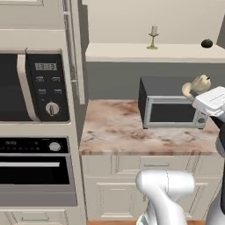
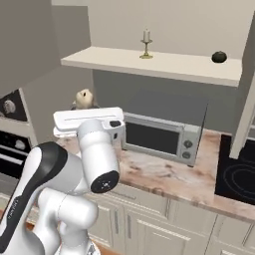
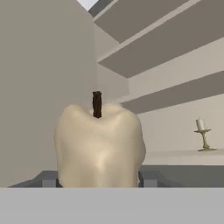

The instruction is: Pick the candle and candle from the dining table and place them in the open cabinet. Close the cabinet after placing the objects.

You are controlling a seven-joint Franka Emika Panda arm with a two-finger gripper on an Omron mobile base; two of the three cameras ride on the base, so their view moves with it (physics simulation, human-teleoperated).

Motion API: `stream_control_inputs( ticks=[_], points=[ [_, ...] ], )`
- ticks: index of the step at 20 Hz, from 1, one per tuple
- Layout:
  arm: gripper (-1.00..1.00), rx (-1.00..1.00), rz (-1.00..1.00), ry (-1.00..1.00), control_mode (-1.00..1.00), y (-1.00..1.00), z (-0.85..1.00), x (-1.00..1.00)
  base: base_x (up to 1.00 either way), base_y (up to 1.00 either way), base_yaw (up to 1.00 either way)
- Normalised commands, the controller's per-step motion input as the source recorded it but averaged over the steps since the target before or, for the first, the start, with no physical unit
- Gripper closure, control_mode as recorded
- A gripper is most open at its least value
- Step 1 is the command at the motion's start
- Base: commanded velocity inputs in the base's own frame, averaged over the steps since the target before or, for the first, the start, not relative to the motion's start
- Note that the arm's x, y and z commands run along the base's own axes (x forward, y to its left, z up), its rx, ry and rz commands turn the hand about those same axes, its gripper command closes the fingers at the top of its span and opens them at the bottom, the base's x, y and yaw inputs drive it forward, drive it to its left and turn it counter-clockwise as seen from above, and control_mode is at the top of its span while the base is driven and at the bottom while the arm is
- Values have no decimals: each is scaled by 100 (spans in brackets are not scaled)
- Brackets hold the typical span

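You see two candles: the hand [image 3: 99, 181] grasps the stubby candle [image 3: 99, 144], and one candlestick candle [image 1: 153, 37] stands on the shelf [image 1: 132, 52].

Two candles [image 1: 198, 83] [image 1: 153, 37], one toaster oven [image 1: 172, 105].

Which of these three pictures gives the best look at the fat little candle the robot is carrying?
The hand view: the stubby candle looms close between the gripper fingers, dark wick plain. In the left base view it is a small cream lump at the arm's end; in the right base view it peeks above the hand.
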Motion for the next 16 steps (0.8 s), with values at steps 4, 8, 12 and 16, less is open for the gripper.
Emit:
stream_control_inputs(
  ticks=[4, 8, 12, 16],
  points=[
    [100, 0, 0, 0, 100, 0, 0, 0, 46, -73, 10],
    [100, 0, 0, 0, 100, 0, 0, 0, 50, -66, 9],
    [100, 0, 0, 0, 100, 0, 0, 0, 32, -43, 4],
    [100, 0, 0, 0, 100, 0, 0, 0, 41, -22, 0]
  ],
)
